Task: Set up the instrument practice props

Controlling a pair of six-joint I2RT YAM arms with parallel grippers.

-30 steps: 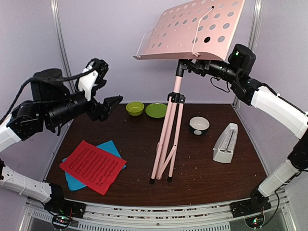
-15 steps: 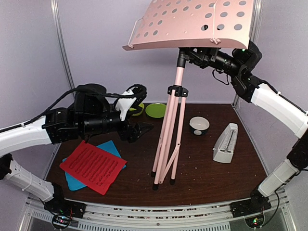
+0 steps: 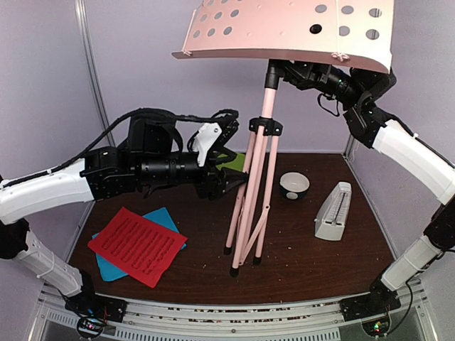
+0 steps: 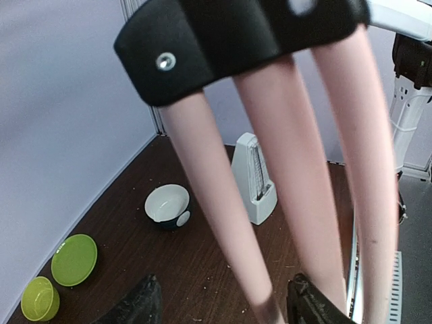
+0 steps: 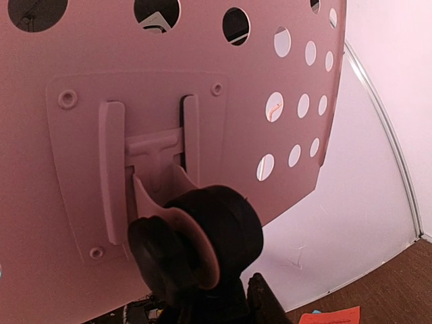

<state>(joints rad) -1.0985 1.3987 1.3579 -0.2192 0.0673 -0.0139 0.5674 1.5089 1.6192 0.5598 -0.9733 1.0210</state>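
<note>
Brown table: one music stand, two pages, one metronome; left jaws apart, right jaws clamping music stand.

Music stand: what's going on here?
The right pincer grips the music stand just under its pink tray, holding it tilted. The left pincer is open around one of the tripod legs, not clamped. The red page lies on the cyan page at left; the metronome stands at right, untouched.
</note>
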